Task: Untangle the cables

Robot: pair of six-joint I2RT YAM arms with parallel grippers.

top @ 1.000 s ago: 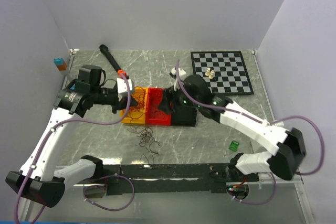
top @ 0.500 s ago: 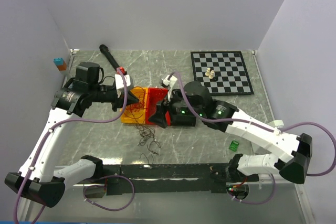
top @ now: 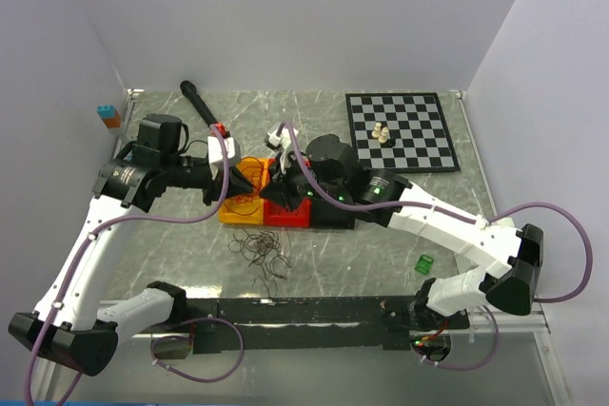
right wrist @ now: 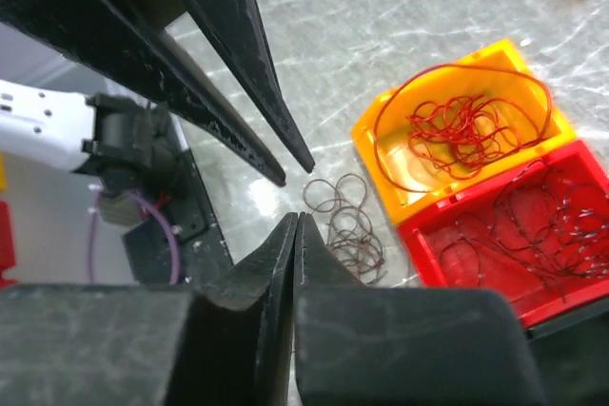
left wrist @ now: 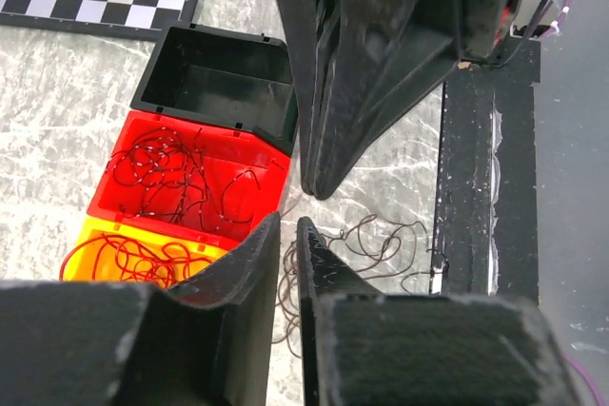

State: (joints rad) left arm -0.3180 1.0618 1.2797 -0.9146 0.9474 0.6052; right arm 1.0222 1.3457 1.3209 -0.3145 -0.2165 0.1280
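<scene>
Loose dark-brown cables (top: 262,249) (right wrist: 347,225) (left wrist: 381,244) lie curled on the table in front of the bins. Red cables (right wrist: 457,125) fill the orange bin (top: 240,204). Dark cables (left wrist: 181,173) lie in the red bin (top: 290,211). My left gripper (left wrist: 289,223) (top: 226,189) hovers over the orange bin's near side, its jaws a narrow slit apart with nothing seen between them. My right gripper (right wrist: 293,220) (top: 274,197) hangs above the red bin's front edge, tip to tip with the left one. It is shut, and no cable shows at its tips.
A black bin (left wrist: 219,68) adjoins the red one on the right. Behind it lies a chessboard (top: 400,130) with a few pieces (top: 381,133). Also here are a black marker (top: 198,104), a blue and orange block (top: 108,116) at far left, and a small green cube (top: 425,263).
My right gripper swung left over the bins and snapped shut. The left jaws parted slightly. The loose pile on the table has spread to the left.
</scene>
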